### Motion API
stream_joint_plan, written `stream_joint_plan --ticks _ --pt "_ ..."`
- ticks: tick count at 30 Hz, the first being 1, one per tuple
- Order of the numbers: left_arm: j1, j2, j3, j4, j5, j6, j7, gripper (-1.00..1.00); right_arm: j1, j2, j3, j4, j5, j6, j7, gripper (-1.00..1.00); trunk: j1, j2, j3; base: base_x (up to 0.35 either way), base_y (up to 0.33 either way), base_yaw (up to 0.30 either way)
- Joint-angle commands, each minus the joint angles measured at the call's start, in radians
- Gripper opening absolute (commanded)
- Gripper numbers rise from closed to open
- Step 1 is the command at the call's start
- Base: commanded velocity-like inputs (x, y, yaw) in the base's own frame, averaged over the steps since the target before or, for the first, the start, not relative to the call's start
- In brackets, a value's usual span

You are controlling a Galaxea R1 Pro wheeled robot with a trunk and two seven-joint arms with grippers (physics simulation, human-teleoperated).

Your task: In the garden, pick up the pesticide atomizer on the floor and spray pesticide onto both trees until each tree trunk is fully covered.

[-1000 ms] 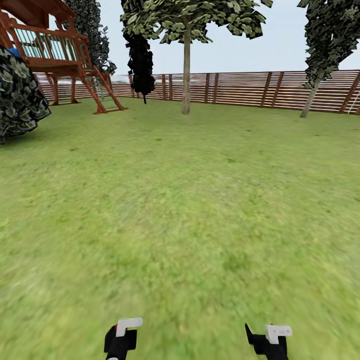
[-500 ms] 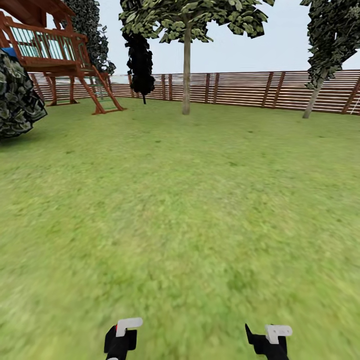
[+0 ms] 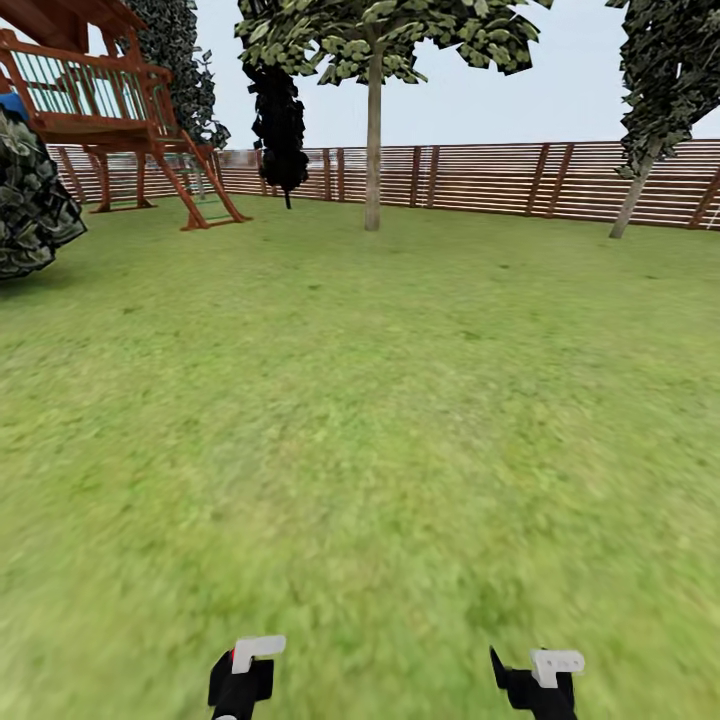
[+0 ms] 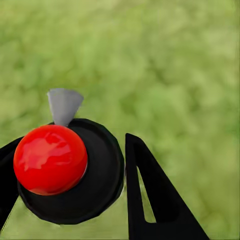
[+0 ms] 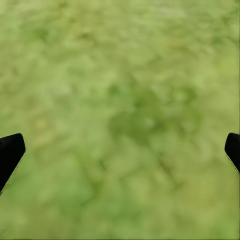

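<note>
Mottled green grass lawn (image 3: 380, 400); brown horizontal-slat wooden fence (image 3: 480, 178); red-brown wooden playhouse (image 3: 110, 110); black round atomizer with glossy red cap (image 4: 50, 159), grey nozzle.

wooden play tower (image 3: 95, 105), round bush (image 3: 30, 205)

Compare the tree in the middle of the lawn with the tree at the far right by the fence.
The middle tree has a straight, upright trunk; the right tree has a trunk that leans. The middle tree's crown is lighter, yellow-green and spreads wide; the right tree's is darker and hangs in a tall mass. The middle tree stands out on the lawn; the right one sits close to the fence. Both have thin, bare grey-brown trunks.
</note>
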Motion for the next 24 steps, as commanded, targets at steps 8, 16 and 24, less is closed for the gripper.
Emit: stream_joint_plan --ticks 8,16,24 --pt "0.000 0.000 0.000 0.000 0.000 0.000 0.001 -1.00 0.000 0.000 0.000 0.000 0.000 0.000 0.000 1.00 0.000 0.000 0.000 0.339 0.000 0.000" --pt "0.000 0.000 0.000 0.000 0.000 0.000 0.001 -1.00 0.000 0.000 0.000 0.000 0.000 0.000 0.000 1.00 0.000 0.000 0.000 0.339 0.000 0.000" --pt "0.000 0.000 0.000 0.000 0.000 0.000 0.000 -1.00 0.000 0.000 0.000 0.000 0.000 0.000 0.000 1.00 0.000 0.000 0.000 0.339 0.000 0.000"
